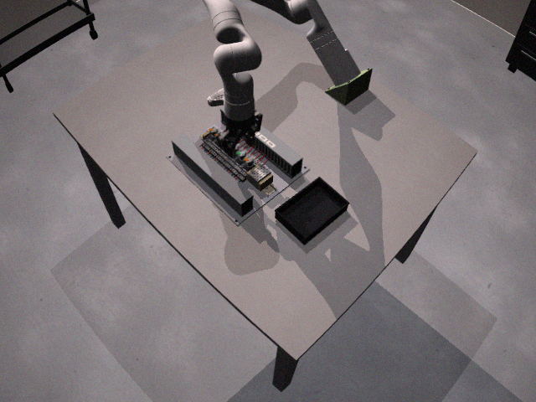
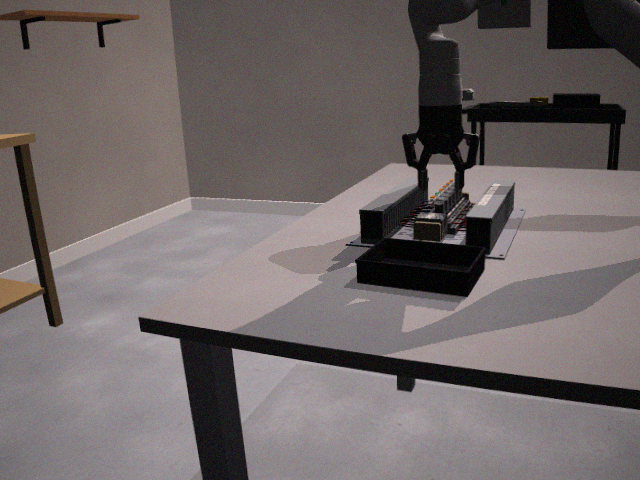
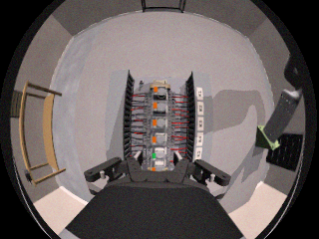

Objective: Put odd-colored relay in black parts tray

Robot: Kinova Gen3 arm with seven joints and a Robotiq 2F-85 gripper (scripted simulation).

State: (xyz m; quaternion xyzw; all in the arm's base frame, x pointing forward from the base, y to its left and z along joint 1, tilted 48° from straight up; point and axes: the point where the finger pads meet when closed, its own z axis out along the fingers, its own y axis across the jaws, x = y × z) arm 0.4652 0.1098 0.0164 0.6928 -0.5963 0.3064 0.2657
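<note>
A row of clear relays stands in sockets on a grey panel [image 1: 235,166] between two dark wire ducts. One relay has a green button [image 1: 238,152]; it also shows in the wrist view [image 3: 155,154] and in the exterior view [image 2: 436,194]. The others have orange buttons [image 3: 156,121]. My gripper [image 2: 440,184] points straight down over the far part of the row, with its fingertips about level with the relay tops. It is open and holds nothing. In the wrist view the green relay lies just ahead of the gripper [image 3: 158,171], between the two fingers. The black parts tray [image 1: 311,208] is empty.
The two wire ducts [image 1: 212,179] [image 1: 279,153] stand close on either side of the relay row. A tan block [image 1: 260,176] sits at the near end of the row. The tray [image 2: 421,263] lies just beyond the panel's near end. The arm's green base mount [image 1: 349,87] stands at the table's far side.
</note>
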